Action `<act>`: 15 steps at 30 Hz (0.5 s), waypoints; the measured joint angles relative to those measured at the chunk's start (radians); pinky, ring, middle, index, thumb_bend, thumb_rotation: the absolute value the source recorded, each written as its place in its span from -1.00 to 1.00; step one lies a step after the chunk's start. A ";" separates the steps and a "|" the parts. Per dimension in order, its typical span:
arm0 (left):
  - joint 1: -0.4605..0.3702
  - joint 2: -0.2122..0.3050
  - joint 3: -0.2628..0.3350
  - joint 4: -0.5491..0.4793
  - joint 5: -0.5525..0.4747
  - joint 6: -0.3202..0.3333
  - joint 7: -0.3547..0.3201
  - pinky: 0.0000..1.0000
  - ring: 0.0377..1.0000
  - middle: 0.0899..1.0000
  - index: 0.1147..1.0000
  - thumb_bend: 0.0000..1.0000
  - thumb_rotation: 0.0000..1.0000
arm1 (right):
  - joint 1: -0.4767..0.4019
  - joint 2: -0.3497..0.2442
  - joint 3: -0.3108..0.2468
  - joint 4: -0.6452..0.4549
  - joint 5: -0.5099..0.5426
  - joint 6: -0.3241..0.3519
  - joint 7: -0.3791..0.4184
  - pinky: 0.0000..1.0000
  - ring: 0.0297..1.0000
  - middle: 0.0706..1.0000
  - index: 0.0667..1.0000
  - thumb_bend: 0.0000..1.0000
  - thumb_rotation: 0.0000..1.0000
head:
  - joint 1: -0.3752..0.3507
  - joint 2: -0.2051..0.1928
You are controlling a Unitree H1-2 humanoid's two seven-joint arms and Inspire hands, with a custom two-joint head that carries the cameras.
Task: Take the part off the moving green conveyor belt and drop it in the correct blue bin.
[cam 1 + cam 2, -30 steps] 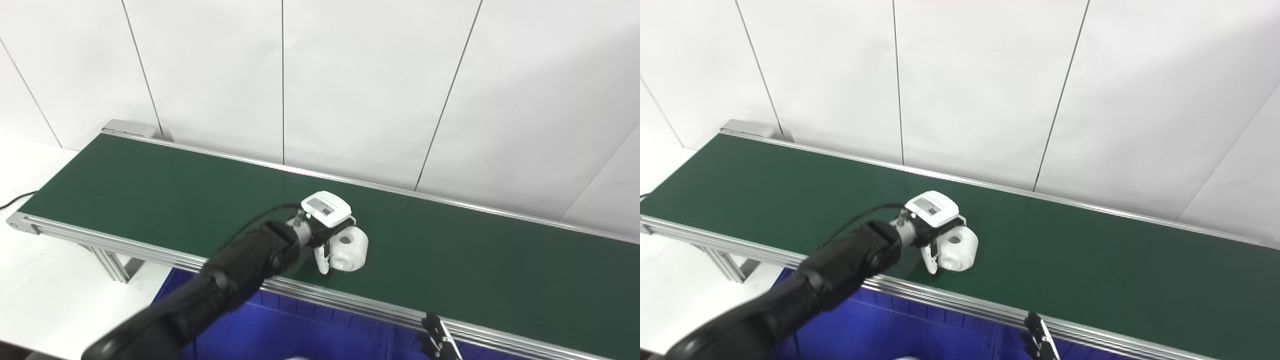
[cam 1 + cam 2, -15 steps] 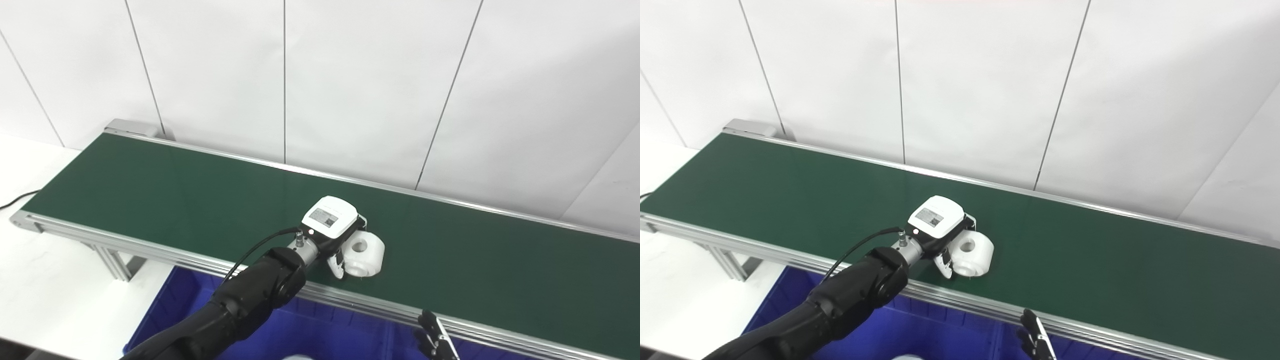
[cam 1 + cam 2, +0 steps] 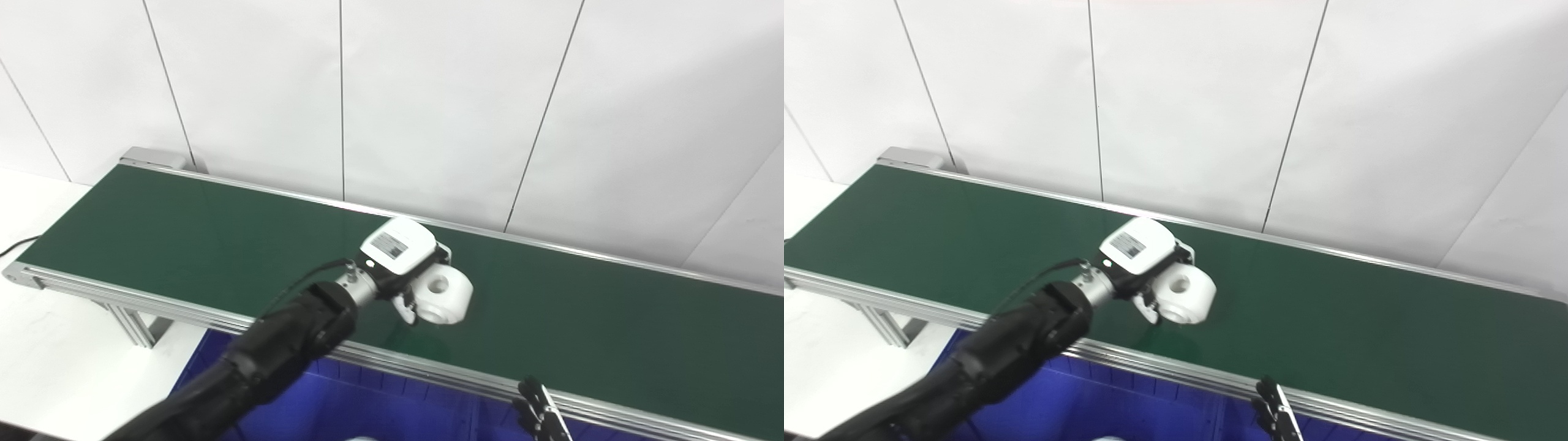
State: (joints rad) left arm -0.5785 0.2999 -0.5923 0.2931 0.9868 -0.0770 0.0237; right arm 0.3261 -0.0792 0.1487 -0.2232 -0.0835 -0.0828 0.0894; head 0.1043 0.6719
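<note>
A: Any text you can read?

B: Only a small label [image 3: 389, 244] on the white back of the left hand [image 3: 409, 264]. It has dark print, too small and blurred to read.

A: Any on the belt [image 3: 184, 233] or the bins [image 3: 380, 410]?

B: None readable.

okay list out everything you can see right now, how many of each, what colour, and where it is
parts: two, white, one round with a centre hole, held in the left robot hand above the belt's near side, one in the left bin, just showing at the bottom edge
conveyor belt: one, dark green with silver rails, running across the scene from left to right
bins: two visible, blue, below the belt's near rail
wall panels: white, behind the belt
cable: one, black, far left
left robot hand: one, white and black, closed on one part
right robot hand: one, black, bottom edge, only partly visible
</note>
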 measured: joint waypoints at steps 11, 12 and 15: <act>0.176 0.154 0.102 -0.229 0.002 -0.027 -0.076 0.05 -0.04 -0.12 -0.17 0.05 -1.00 | -0.059 -0.050 -0.074 0.024 0.104 0.017 0.033 0.82 0.84 0.89 0.92 0.93 0.91 | 0.150 0.046; 0.189 0.164 0.110 -0.242 0.002 -0.027 -0.078 0.05 -0.05 -0.12 -0.17 0.05 -1.00 | -0.062 -0.051 -0.078 0.031 0.115 0.019 0.035 0.82 0.83 0.88 0.92 0.93 0.89 | 0.175 0.054; 0.234 0.185 0.137 -0.276 0.007 -0.026 -0.103 0.05 -0.05 -0.14 -0.16 0.05 -1.00 | -0.077 -0.053 -0.097 0.055 0.161 0.035 0.046 0.85 0.86 0.91 0.93 0.90 0.87 | 0.207 0.067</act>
State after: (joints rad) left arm -0.3442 0.4844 -0.4551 0.0168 0.9933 -0.1031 -0.0792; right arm 0.2494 -0.1326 0.0515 -0.1680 0.0778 -0.0478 0.1350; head 0.3114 0.7394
